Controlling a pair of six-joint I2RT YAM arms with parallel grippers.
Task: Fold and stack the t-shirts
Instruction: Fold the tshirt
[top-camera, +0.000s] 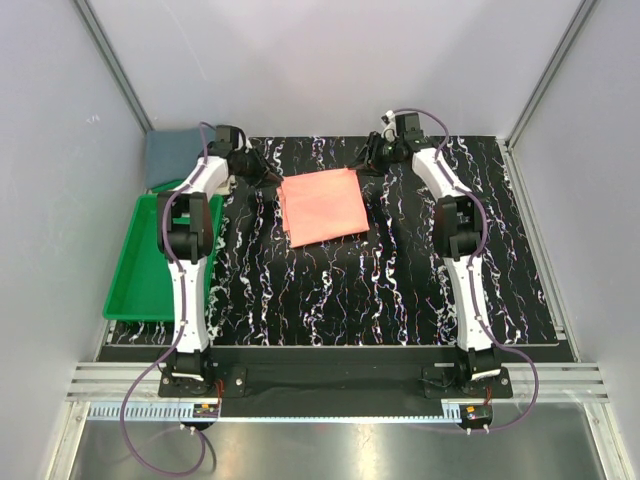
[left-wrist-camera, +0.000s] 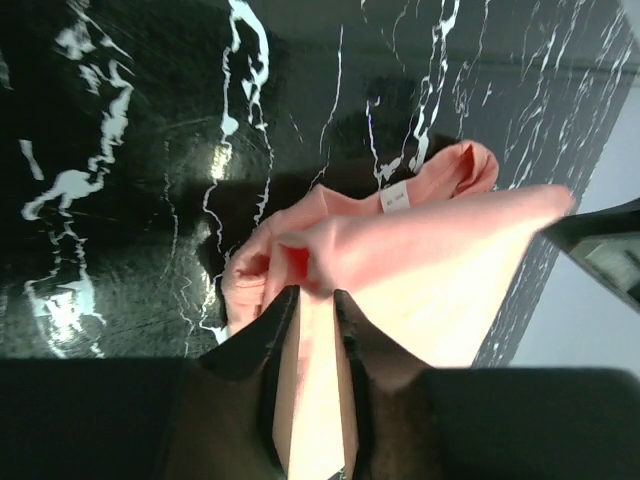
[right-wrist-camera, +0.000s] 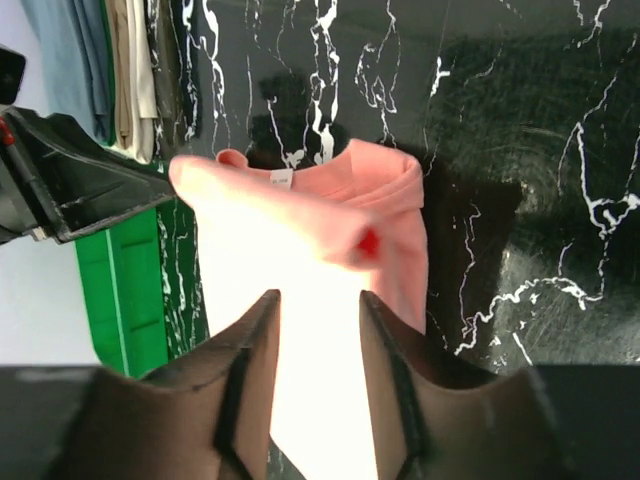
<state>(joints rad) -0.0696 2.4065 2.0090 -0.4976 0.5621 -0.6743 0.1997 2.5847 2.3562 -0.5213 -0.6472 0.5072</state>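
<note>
The salmon-pink t-shirt (top-camera: 322, 205) lies folded into a rough rectangle at the back middle of the black marbled mat, its white neck label (left-wrist-camera: 397, 198) showing. My left gripper (top-camera: 268, 178) hovers at its far left corner and my right gripper (top-camera: 368, 160) at its far right corner. In the left wrist view the jaws (left-wrist-camera: 315, 296) stand slightly apart, open, over the pink cloth (left-wrist-camera: 430, 250). The right gripper (right-wrist-camera: 318, 296) is open wider, with pink cloth (right-wrist-camera: 300, 230) beneath and nothing pinched. The slate blue-grey t-shirt (top-camera: 172, 155) lies folded at the back left corner.
A green plastic tray (top-camera: 145, 260) sits at the left edge of the mat, beside the left arm. Folded cloths (right-wrist-camera: 110, 60) are stacked beyond the tray. Grey walls close in the back and both sides. The mat (top-camera: 400, 290) extends in front of the pink shirt.
</note>
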